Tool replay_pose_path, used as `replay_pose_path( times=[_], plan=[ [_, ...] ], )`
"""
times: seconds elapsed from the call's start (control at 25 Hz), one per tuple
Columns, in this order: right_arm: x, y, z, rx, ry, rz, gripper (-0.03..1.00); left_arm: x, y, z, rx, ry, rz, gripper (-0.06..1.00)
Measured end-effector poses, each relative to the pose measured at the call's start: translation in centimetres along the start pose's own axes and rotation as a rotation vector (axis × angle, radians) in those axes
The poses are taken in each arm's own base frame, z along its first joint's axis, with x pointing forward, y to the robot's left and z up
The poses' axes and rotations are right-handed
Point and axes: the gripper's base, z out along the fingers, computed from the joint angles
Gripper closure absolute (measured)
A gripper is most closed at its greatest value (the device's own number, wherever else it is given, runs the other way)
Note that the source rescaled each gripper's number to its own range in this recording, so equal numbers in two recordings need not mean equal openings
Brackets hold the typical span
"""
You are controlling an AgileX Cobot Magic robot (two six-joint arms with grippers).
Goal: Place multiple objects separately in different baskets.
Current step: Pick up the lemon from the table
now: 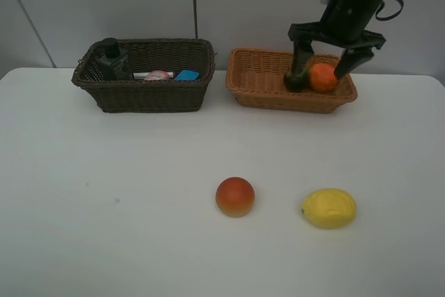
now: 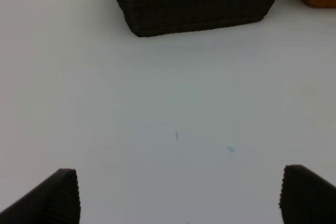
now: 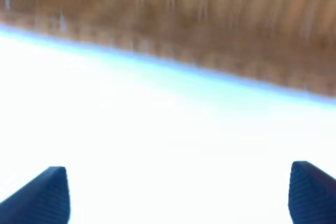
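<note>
Yellow lemon (image 1: 328,208) is lying at the near right of the white table (image 1: 104,227), and the red-orange peach-like fruit (image 1: 235,196) is sitting to its left, apart from it. Orange (image 1: 323,78) and mangosteen (image 1: 295,81) are resting side by side in the light tan basket (image 1: 261,85), far right. Right gripper (image 1: 320,73) is hovering over them, fingers spread wide, gripping nothing. Dark brown basket (image 1: 149,99), far left, is holding the dark green pump bottle (image 1: 111,60), a pink-and-white item (image 1: 158,75) and a blue item (image 1: 186,74). Left gripper (image 2: 178,195) is hanging over the table, fingers wide apart, empty.
</note>
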Motion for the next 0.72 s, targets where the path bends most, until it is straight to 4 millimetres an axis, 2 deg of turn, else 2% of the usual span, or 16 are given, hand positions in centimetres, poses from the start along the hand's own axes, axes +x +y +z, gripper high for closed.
replay_pose_path(
  times=[0.12, 0.24, 0.36, 0.56, 0.72],
  plan=[
    [3.6, 0.1, -1.9, 0.002, 0.016, -0.071, 0.03, 0.0, 0.0, 0.0, 0.000, 0.000, 0.000, -0.06],
    [7.1, 0.6, -2.5, 0.003, 0.055, -0.185, 0.03, 0.0, 0.0, 0.0, 0.000, 0.000, 0.000, -0.06],
    [10.8, 1.1, -1.9, 0.000, 0.123, -0.284, 0.03, 0.0, 0.0, 0.0, 0.000, 0.000, 0.000, -0.06],
    [17.1, 1.7, 0.3, -0.011, 0.252, -0.449, 0.03, 0.0, 0.0, 0.0, 0.000, 0.000, 0.000, -0.06],
    [19.4, 2.2, 2.0, 0.003, 0.181, -0.543, 0.03, 0.0, 0.0, 0.0, 0.000, 0.000, 0.000, -0.06]
  ],
)
